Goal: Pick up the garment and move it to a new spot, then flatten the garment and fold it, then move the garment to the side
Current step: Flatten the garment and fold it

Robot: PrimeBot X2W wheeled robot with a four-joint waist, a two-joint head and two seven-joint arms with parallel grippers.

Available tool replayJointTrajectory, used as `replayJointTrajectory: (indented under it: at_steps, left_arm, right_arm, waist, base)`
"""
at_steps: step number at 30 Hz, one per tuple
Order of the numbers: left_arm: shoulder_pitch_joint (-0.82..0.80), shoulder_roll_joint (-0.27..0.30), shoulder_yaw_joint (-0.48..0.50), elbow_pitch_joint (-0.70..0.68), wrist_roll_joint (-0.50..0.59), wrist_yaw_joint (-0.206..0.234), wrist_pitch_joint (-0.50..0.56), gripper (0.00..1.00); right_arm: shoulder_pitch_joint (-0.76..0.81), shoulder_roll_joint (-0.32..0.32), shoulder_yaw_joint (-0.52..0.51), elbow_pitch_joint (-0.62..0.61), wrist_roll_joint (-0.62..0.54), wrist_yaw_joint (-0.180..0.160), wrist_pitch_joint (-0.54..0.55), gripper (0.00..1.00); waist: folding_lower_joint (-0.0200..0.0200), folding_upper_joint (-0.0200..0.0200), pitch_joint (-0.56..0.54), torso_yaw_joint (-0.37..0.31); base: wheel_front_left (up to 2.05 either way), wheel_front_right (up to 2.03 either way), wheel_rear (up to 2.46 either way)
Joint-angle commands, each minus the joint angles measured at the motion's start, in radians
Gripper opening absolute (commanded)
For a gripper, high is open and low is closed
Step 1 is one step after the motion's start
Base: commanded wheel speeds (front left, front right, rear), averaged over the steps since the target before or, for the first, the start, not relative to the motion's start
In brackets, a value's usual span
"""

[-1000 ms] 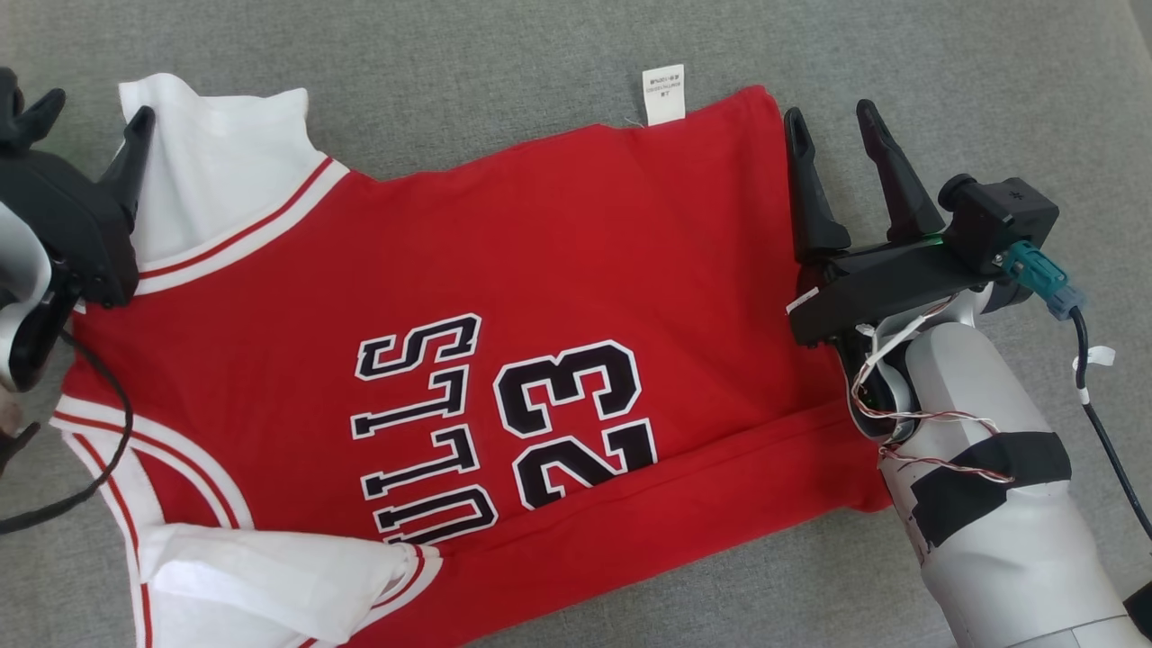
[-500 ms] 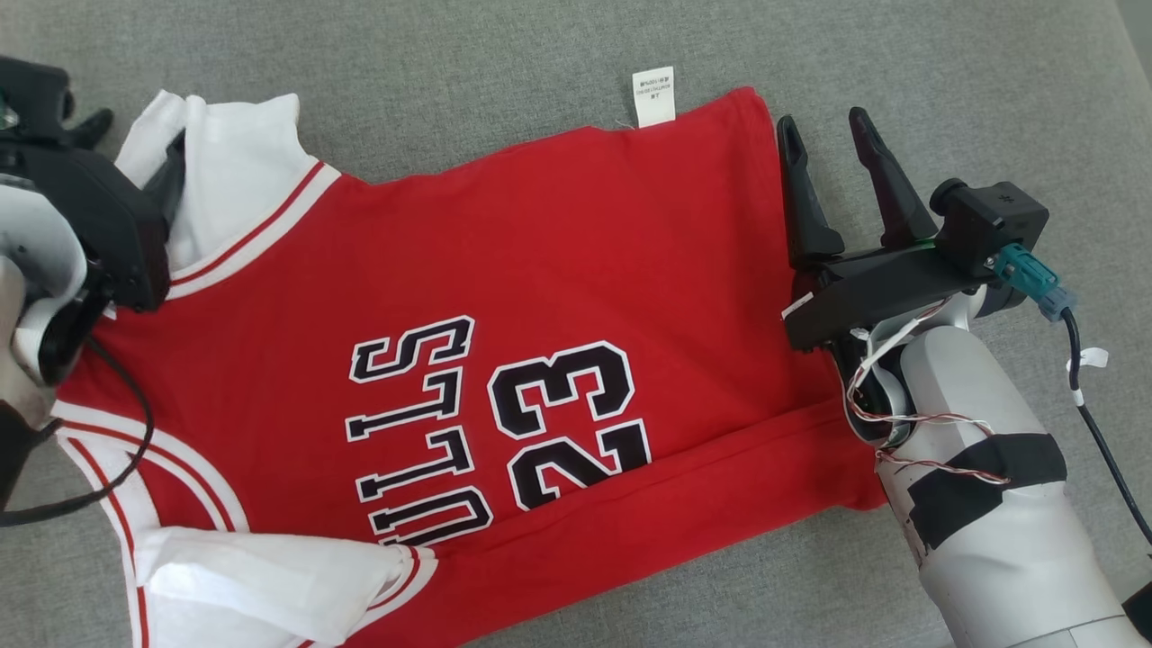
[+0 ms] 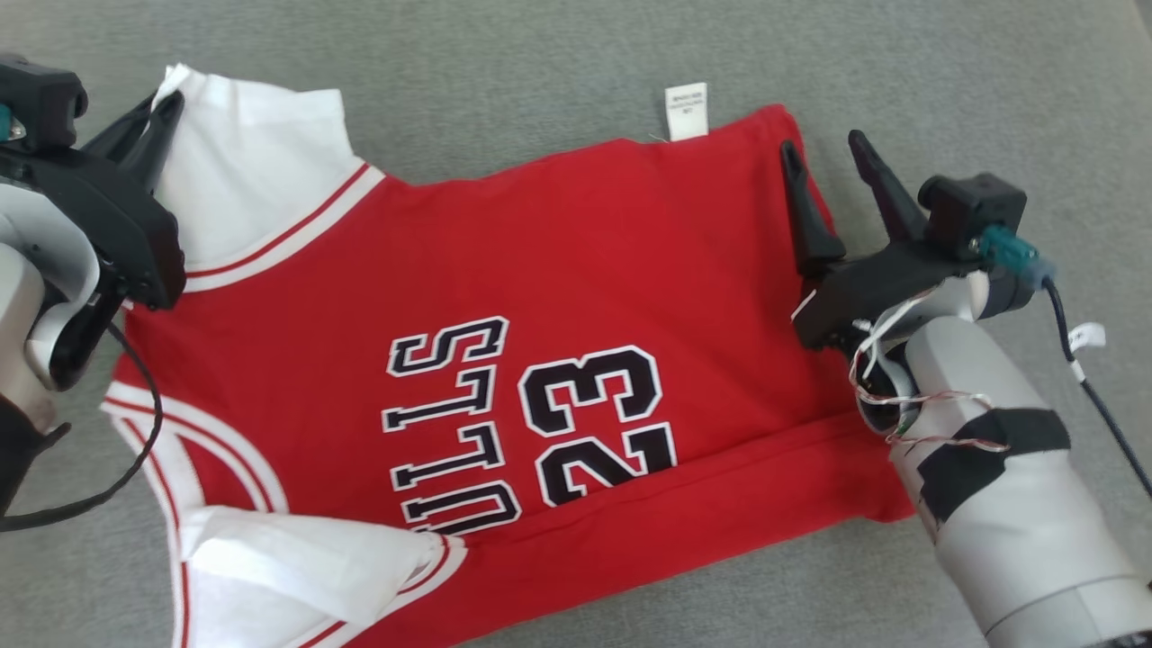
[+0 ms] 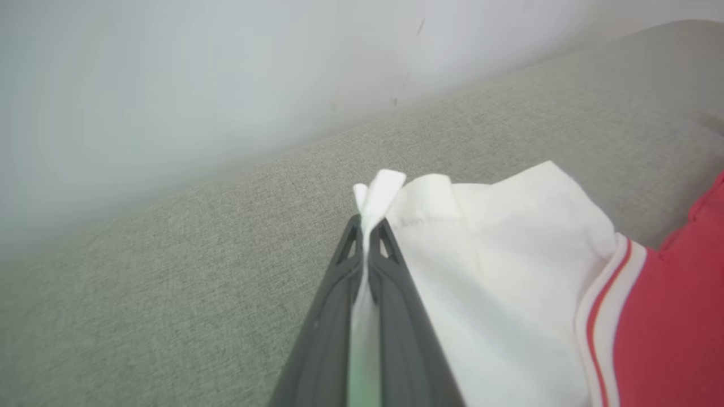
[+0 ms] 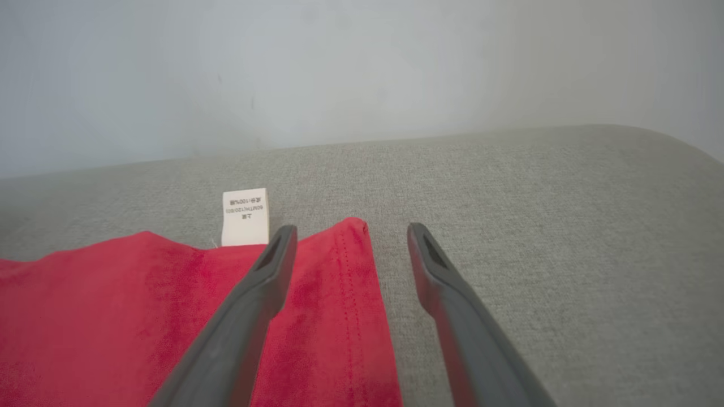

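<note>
Left gripper (image 4: 370,226) has closed on the garment (image 3: 558,261).

You cannot read the tiny print on the label (image 3: 687,111) just beyond the right gripper (image 3: 823,144), whose inner finger covers part of the hem of the garment (image 3: 558,261).

Wide-spread right pincer (image 5: 352,228) astride the edge of the red garment (image 5: 113,316), white label (image 5: 245,217) beside, grey cushion (image 5: 537,226) beneath.
</note>
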Motion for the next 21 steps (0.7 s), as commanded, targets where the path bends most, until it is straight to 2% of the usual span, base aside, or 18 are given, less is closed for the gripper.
replayJointTrajectory:
  at_steps: [1, 9, 17, 18, 19, 20, 21]
  left_arm:
    - [-0.001, 0.0, -0.002, -0.01, -0.014, 0.002, -0.016, 0.0]
    - [-0.017, -0.023, -0.042, -0.052, -0.049, 0.002, -0.073, 0.0]
    - [-0.021, -0.033, -0.069, -0.053, -0.071, 0.002, -0.106, 0.0]
    - [-0.023, -0.034, -0.073, -0.052, -0.073, 0.002, -0.109, 0.0]
    - [-0.025, -0.034, -0.074, -0.051, -0.078, 0.002, -0.113, 0.0]
    - [-0.026, -0.034, -0.076, -0.05, -0.083, 0.002, -0.116, 0.0]
    - [-0.028, -0.034, -0.079, -0.05, -0.087, 0.002, -0.12, 0.0]
  right_arm:
    - [-0.023, -0.007, 0.006, 0.023, 0.01, 0.001, 0.006, 1.0]
    - [-0.14, -0.044, 0.046, 0.19, 0.039, 0.001, 0.082, 1.0]
    - [-0.207, -0.05, 0.053, 0.316, 0.047, 0.001, 0.123, 1.0]
    - [-0.213, -0.048, 0.055, 0.329, 0.048, 0.001, 0.126, 0.59]
    - [-0.221, -0.048, 0.055, 0.341, 0.049, 0.001, 0.121, 0.27]
    - [-0.229, -0.055, 0.054, 0.353, 0.042, 0.0, 0.114, 0.0]
    - [-0.235, -0.058, 0.051, 0.368, 0.038, 0.001, 0.112, 0.0]
  waist:
    - [0.0, -0.0001, -0.018, 0.031]
    - [0.0, -0.0001, -0.017, 0.091]
    - [0.0, -0.0001, -0.01, 0.111]
    - [0.0, -0.0001, -0.009, 0.113]
    - [0.0, -0.0001, -0.007, 0.114]
    - [0.0, -0.0001, -0.006, 0.115]
    - [0.0, -0.0001, -0.003, 0.116]
  base:
    - [0.0, 0.0, 0.0]
    - [0.0, 0.0, 0.0]
    - [0.0, 0.0, 0.0]
    - [0.0, 0.0, 0.0]
    - [0.0, 0.0, 0.0]
    - [0.0, 0.0, 0.0]
    - [0.0, 0.0, 0.0]
